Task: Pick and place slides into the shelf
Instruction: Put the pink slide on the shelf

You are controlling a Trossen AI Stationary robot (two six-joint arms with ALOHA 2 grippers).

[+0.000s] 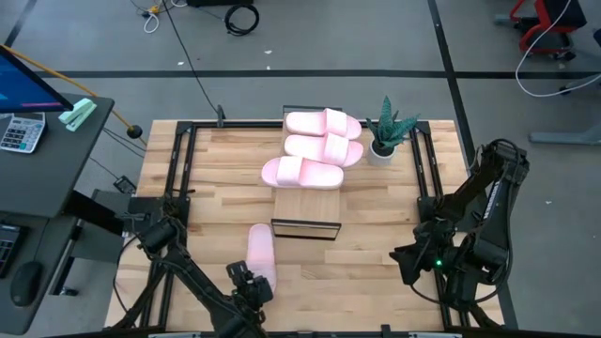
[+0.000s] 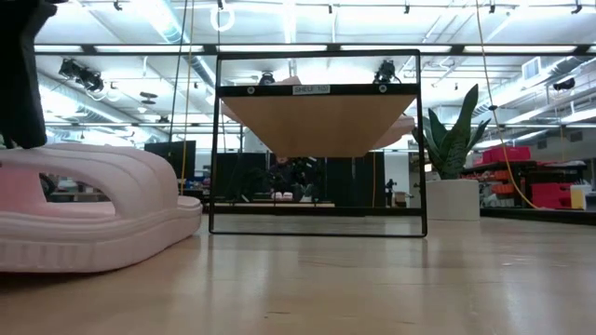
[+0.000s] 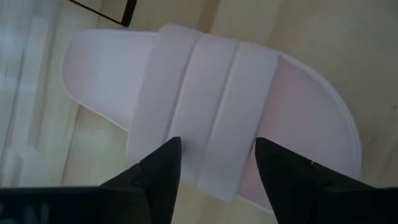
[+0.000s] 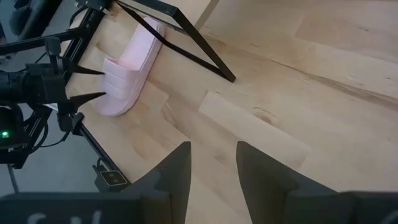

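One pale pink slide [image 1: 261, 249] lies sole down on the table near its front edge, in front of the shelf [image 1: 305, 202]. It also shows in the low view [image 2: 84, 205] and the right wrist view [image 4: 130, 62]. My left gripper [image 3: 217, 149] is open over this slide's wide strap [image 3: 205, 99], slanting down, one finger toward each edge of the strap. Three more slides [image 1: 319, 145] lie side by side on the shelf's far end. My right gripper [image 4: 214, 162] is open and holds nothing, above the table's near right part. My left gripper comes at the slide's strap from the near side, slanting down, with its fingertips [image 3: 171, 152] over the strap's ribbed top. I cannot tell whether they touch it. The slide lies flat on the table.
A potted plant [image 1: 388, 131] stands at the far right of the table, beside the shelf's far end. The shelf's black frame [image 2: 317, 233] stands on the tabletop. A desk with a calculator [image 1: 19, 131] is beyond the table's left edge.
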